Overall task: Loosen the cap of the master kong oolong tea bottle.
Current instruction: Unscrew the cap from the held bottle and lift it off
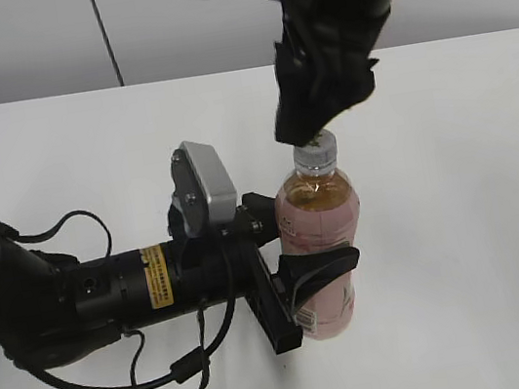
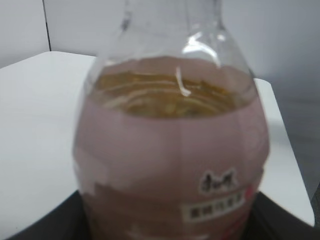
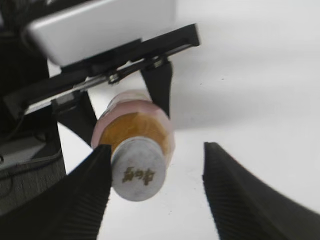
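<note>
The white table (image 1: pixel 481 219) takes up most of the room in front of me, and the left arm (image 1: pixel 68 294) lies low across it from the left side, black and bulky, with loose cables looping off it onto the tabletop. A grey camera box (image 1: pixel 207 188) sits on its wrist.

The right arm (image 1: pixel 340 14) comes down from above, dark and angled toward the middle of the table.

The tea bottle (image 1: pixel 320 234) stands upright near the centre of the table, its pale pink label wrapped around the body and amber tea visible through the clear shoulder. The left end effector (image 1: pixel 293 248) is closed around the bottle's body, one finger behind it and one curling across the front of the label, pressing against it.

The right end effector (image 3: pixel 155 192) hangs right over the top of the bottle. Its two ribbed black fingers (image 3: pixel 82 200) stand spread apart, so it is open. From the wrist camera, one finger sits just beside the cap, perhaps touching its edge, while the other is well apart from it on the far side.

The cap (image 3: pixel 138 176) is still on the neck, small and pale with dark printed marks on its top.
</note>
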`<state>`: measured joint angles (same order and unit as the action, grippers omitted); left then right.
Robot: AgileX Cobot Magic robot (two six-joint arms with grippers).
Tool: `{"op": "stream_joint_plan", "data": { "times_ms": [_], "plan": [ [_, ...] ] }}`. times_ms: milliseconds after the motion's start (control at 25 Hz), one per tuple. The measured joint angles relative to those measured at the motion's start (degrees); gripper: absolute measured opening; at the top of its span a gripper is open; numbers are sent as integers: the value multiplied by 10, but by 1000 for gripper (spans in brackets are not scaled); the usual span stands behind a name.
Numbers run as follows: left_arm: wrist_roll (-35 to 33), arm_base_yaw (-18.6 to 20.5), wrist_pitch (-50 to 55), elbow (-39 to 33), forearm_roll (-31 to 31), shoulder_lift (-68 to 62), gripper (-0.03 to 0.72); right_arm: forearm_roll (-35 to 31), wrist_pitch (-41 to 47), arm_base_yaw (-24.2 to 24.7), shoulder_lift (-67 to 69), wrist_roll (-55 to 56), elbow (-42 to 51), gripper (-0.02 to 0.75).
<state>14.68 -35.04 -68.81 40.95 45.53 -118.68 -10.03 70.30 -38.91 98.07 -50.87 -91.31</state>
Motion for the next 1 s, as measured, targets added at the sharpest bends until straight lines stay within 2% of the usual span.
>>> {"op": "stream_joint_plan", "data": {
  "times_ms": [80, 120, 320, 440, 760, 1000],
  "plan": [
    [-1, 0, 0, 0, 0, 0, 389, -9, -1, 0, -8, 70, -25, 543],
    [-1, 0, 0, 0, 0, 0, 389, -10, -1, 0, -10, 124, -35, 553],
    [-1, 0, 1, 0, 0, 0, 389, 24, -2, 0, -12, 422, -48, 544],
    [-1, 0, 1, 0, 0, 0, 389, 12, -2, 0, -12, 534, -45, 540],
    [-1, 0, 1, 0, 0, 0, 389, 2, -2, 0, -24, 606, 58, 484],
    [-1, 0, 1, 0, 0, 0, 389, 3, -2, 0, -30, 611, 64, 480]
  ]
}}
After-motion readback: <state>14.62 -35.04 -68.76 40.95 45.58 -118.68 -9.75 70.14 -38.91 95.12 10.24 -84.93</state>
